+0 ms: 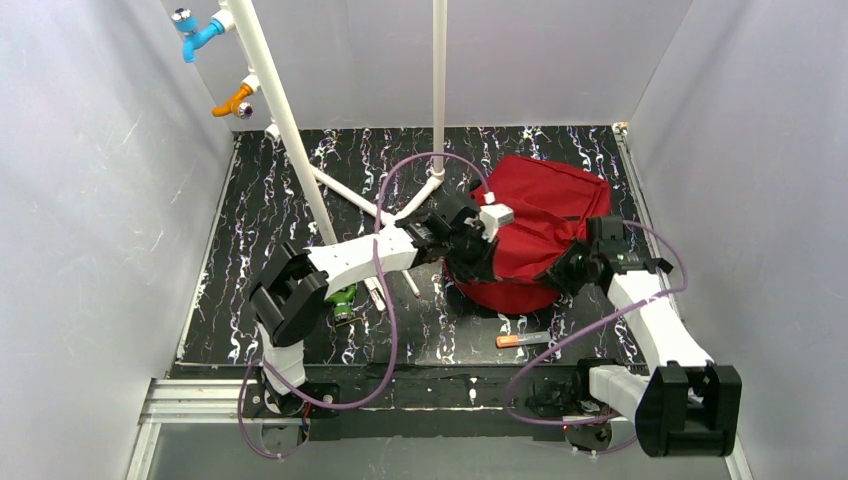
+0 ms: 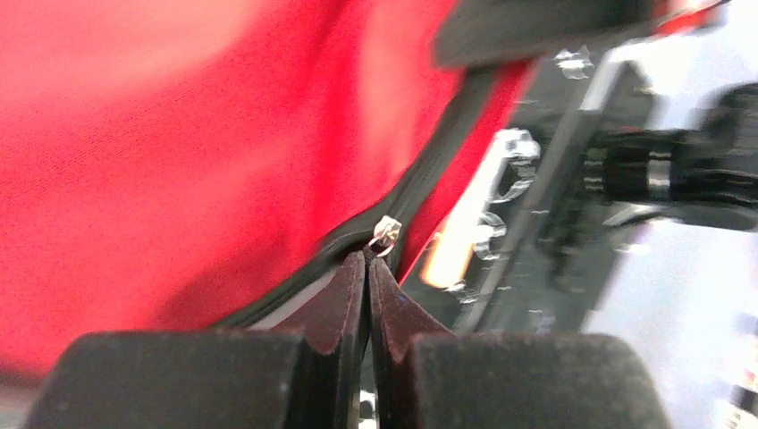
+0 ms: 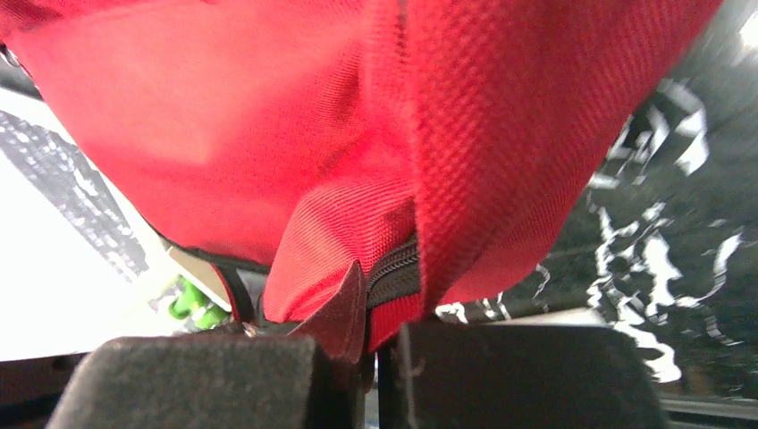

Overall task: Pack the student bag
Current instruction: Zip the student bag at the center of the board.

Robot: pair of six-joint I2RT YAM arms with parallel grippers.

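The student bag (image 1: pixel 535 225) is a dark-red backpack lying on the black marbled table, right of centre. My left gripper (image 1: pixel 470 250) is at its near left side. In the left wrist view it (image 2: pixel 367 268) is shut on the dark pull tab just below the silver zip slider (image 2: pixel 386 231) of the dark zip (image 2: pixel 438 161). A white sliver (image 2: pixel 282 302) shows inside the zip opening. My right gripper (image 1: pixel 572 268) is at the bag's near right side. In the right wrist view it (image 3: pixel 372 308) is shut on the red fabric (image 3: pixel 331 223) beside a zip (image 3: pixel 393 273).
An orange pen (image 1: pixel 522 340) lies on the table in front of the bag. A green object (image 1: pixel 343 300) and two white pens (image 1: pixel 378 293) lie under the left arm. A white pipe frame (image 1: pixel 300 150) stands at the back left. White walls enclose the table.
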